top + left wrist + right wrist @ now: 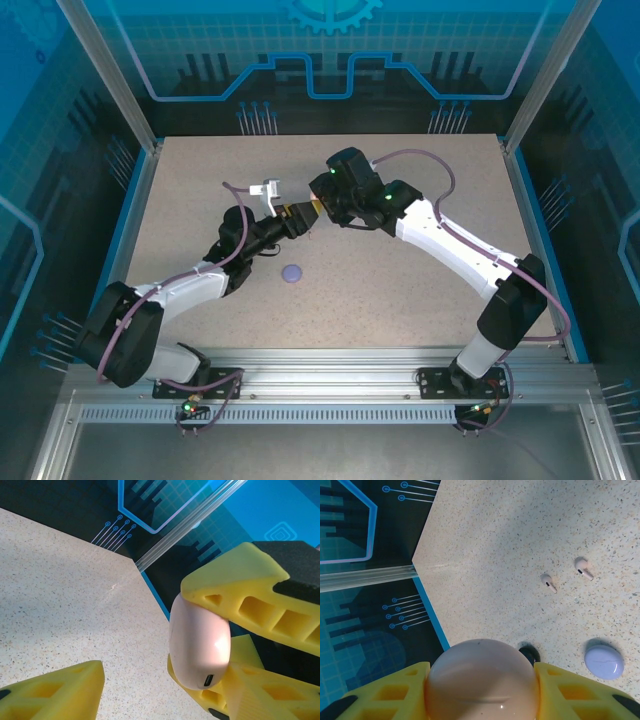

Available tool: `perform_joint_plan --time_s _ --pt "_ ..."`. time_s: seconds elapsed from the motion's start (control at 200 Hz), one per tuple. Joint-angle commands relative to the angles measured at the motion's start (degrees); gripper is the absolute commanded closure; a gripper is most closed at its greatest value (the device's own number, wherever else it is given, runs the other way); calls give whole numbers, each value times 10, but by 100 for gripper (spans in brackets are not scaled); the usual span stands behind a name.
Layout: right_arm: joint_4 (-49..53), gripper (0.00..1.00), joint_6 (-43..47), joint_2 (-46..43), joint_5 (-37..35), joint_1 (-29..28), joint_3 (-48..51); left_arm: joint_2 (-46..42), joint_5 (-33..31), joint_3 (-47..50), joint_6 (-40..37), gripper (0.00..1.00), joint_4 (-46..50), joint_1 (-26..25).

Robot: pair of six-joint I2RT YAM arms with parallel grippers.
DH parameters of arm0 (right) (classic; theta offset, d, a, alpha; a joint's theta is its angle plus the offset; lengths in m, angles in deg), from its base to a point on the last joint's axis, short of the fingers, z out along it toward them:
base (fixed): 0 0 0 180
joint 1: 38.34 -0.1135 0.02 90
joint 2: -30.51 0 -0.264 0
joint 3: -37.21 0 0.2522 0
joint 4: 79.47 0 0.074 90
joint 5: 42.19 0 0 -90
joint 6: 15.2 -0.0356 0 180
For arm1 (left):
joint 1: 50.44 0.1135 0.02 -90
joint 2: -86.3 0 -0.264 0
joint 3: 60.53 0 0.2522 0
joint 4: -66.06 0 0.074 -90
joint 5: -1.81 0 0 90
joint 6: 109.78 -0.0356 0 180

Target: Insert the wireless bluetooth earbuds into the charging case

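Top view: we note the left arm (195, 285) and right arm (450, 240) bent inward, meeting above mid-table (420, 300), the purple case (293, 272) lying near. Left wrist: the left gripper (303, 211) stands apart beside the pale pink case (200, 647). Right wrist: the right gripper (482, 680) clamps that case, with the pale pink earbuds (548, 583) on the table beyond.
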Motion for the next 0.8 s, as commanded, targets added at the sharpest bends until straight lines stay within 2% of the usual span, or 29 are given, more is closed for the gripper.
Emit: perform_joint_plan --time_s 0.0,0.24,0.59,0.795 --pt "-12 62 -6 -19 -14 -11 3 10 -11 -9 6 33 -30 -4" --pt "-18 63 -4 -17 -13 -12 2 20 -12 -17 10 33 -43 -4" --pt "-22 63 -4 -15 -11 -13 6 31 -12 -28 12 42 -55 -4" --pt "-23 63 -4 -14 -10 -15 9 33 -14 -30 12 53 -60 -5"
